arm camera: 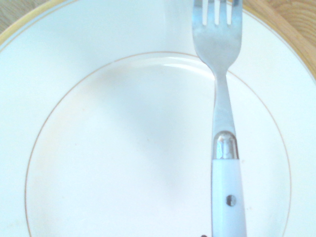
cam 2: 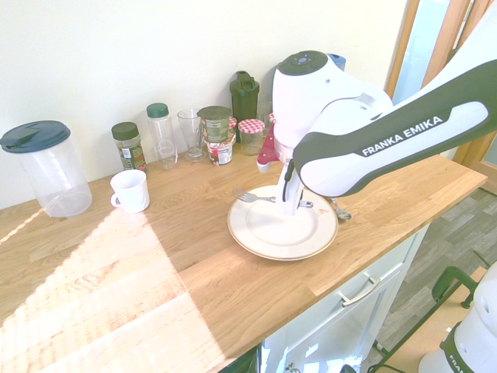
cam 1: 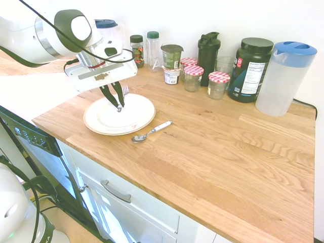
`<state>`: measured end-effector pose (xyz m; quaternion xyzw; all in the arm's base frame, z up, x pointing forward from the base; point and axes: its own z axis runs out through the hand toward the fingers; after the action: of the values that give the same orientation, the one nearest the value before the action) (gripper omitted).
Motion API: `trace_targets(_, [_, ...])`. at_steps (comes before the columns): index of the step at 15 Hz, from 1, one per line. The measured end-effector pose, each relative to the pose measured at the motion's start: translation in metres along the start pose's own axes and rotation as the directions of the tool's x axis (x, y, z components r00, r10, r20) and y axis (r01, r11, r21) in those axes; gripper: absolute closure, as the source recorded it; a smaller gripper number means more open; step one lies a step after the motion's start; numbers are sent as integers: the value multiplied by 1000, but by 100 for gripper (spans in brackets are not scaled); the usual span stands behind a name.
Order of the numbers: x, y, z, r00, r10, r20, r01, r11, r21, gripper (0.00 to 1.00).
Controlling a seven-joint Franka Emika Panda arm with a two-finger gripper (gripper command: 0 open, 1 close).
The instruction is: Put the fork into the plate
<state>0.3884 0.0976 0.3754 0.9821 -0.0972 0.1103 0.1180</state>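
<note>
"Where is the fork (arm camera: 219, 49) sitting?"

"It's lying across the plate (cam 2: 252, 237) as the second exterior view shows it, its tines pointing out past the rim. I can't tell whether it is touching the china."

"And the gripper (cam 1: 120, 108)?"

"Its jaws are pressing together on the fork's white handle, pinching it over the plate."

"What is lying nearest?"

"A spoon (cam 1: 152, 131) with a white handle is resting just beside the plate on the wooden surface (cam 1: 202, 157), its bowl facing the rim."

"Anything standing further back?"

"Jars with red-and-white checked lids (cam 1: 193, 79) are standing near a dark shaker bottle (cam 1: 206, 61), and a labelled black tub (cam 1: 249, 73) is standing between the bottle and a blue-lidded pitcher (cam 1: 284, 81)."

"What about the other end of the row?"

"A white mug (cam 2: 130, 192) is standing between a dark-lidded pitcher (cam 2: 58, 175) and the plate. Behind the mug, a dark-lidded spice jar (cam 2: 129, 148) is standing beside a green-capped clear bottle (cam 2: 163, 138), and a drinking glass (cam 2: 191, 136) is standing next to that."

"And the light?"

"Sunlight is falling brightly over the surface near the mug."
</note>
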Motion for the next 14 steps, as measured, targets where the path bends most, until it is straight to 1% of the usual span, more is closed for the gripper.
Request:
trace_targets(3, [2, -7, 4, 1000, -19, 22, 20, 1000, -7, 100])
trace_targets(8, [11, -10, 15, 998, -25, 53, 26, 999, -23, 100])
trace_targets(13, [16, -21, 44, 996, -29, 79, 35, 997, -75, 100])
trace_targets(14, [18, -24, 44, 997, -31, 71, 37, 996, -81, 100])
